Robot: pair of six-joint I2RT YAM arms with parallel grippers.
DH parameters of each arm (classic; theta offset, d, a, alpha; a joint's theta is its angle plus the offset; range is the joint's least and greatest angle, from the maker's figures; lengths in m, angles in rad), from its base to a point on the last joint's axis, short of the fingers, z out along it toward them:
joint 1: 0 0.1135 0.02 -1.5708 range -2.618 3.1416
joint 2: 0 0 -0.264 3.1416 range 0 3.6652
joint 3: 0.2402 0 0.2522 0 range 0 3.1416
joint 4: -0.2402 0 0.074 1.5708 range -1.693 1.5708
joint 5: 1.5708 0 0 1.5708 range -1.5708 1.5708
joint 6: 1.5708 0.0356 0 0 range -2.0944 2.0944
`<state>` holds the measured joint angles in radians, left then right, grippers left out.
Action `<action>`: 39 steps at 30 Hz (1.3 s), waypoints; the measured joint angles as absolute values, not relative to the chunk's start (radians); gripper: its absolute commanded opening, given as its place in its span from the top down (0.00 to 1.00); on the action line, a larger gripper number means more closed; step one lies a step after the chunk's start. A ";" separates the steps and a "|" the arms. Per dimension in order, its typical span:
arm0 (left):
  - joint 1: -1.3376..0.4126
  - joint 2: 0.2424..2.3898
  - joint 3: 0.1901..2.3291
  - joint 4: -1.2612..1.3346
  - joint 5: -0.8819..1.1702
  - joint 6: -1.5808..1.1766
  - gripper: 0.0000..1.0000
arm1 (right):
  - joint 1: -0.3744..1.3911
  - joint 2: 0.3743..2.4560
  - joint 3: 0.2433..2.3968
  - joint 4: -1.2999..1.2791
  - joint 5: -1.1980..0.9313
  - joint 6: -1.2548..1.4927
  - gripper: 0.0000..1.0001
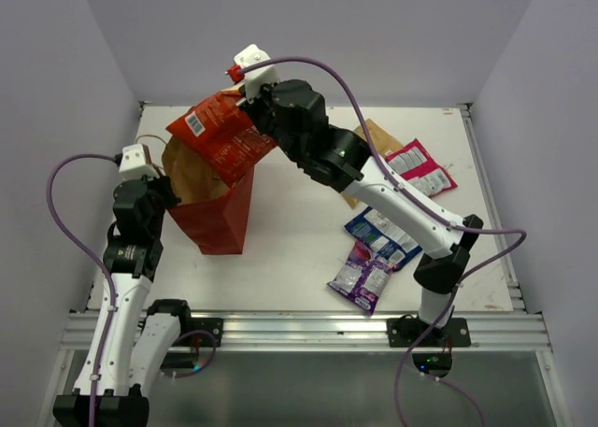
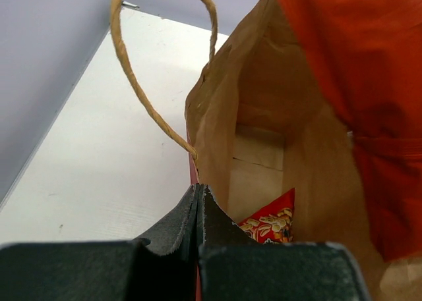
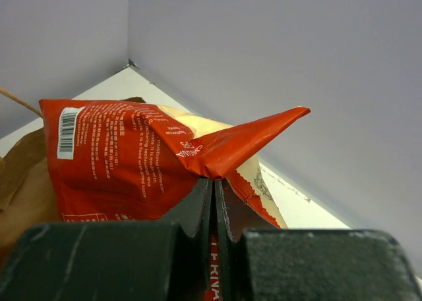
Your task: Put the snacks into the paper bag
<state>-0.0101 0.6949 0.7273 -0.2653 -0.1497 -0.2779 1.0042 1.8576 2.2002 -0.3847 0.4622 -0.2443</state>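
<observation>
While the right claw (image 1: 249,98) holds the orange-red packet (image 1: 224,137) above the paper bag (image 1: 220,217) at the left of the worktop (image 1: 299,221), the left wrist view shows the left claw (image 2: 200,202) clenched on the bag's rim; the right wrist view shows that claw clamped on the packet's corner.

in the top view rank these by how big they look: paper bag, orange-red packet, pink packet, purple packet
1. paper bag
2. orange-red packet, held up nearer the camera, so the gap is unsure
3. pink packet and purple packet: about alike
</observation>
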 measured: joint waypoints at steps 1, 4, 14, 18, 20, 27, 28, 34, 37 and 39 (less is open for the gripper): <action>-0.010 0.695 0.728 -0.269 -0.162 -0.279 1.00 | 1.004 1.850 2.200 -0.384 0.464 -0.249 1.00; -0.010 0.696 0.728 -0.272 -0.171 -0.279 1.00 | 1.005 1.831 2.200 -0.384 0.472 -0.256 1.00; -0.010 0.690 0.728 -0.271 -0.155 -0.279 1.00 | 1.004 1.864 2.246 -0.426 0.467 -0.257 1.00; -0.010 0.680 0.728 -0.270 -0.135 -0.278 1.00 | 1.005 1.927 2.320 -0.469 0.453 -0.256 1.00; -0.010 0.672 0.728 -0.270 -0.124 -0.278 1.00 | 1.007 1.956 2.346 -0.489 0.450 -0.256 0.84; -0.010 0.662 0.728 -0.271 -0.101 -0.278 1.00 | 1.010 1.983 2.359 -0.523 0.442 -0.261 0.37; -0.010 0.662 0.727 -0.271 -0.101 -0.278 1.00 | 1.010 1.983 2.359 -0.523 0.442 -0.264 0.39; -0.010 0.664 0.727 -0.276 -0.099 -0.277 1.00 | 1.015 1.983 2.361 -0.522 0.426 -0.266 0.35; -0.010 0.663 0.727 -0.276 -0.096 -0.277 1.00 | 1.016 1.983 2.362 -0.522 0.427 -0.267 0.35; -0.010 0.663 0.727 -0.276 -0.090 -0.274 1.00 | 1.020 1.983 2.361 -0.521 0.428 -0.267 0.35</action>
<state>-0.0101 0.6628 0.7273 -0.2764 -0.0902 -0.2741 1.0199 1.9831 2.3608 -0.5205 0.4278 -0.2672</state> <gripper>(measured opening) 0.006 0.645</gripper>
